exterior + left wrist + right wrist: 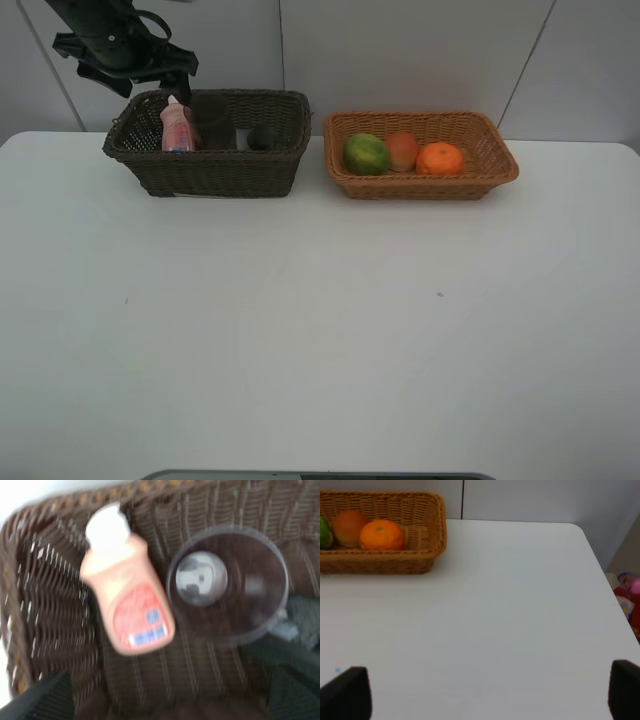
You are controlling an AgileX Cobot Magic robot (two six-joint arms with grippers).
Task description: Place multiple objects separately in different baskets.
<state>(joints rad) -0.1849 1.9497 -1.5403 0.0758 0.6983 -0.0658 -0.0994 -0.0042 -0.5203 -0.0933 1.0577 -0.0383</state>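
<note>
The left arm (120,45) reaches in high at the far left corner, its left gripper (160,700) spread wide and empty, while the right gripper (485,692) hangs open, also holding nothing.

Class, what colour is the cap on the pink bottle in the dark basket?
White; the bottle's cap shows best in the left wrist view.
</note>
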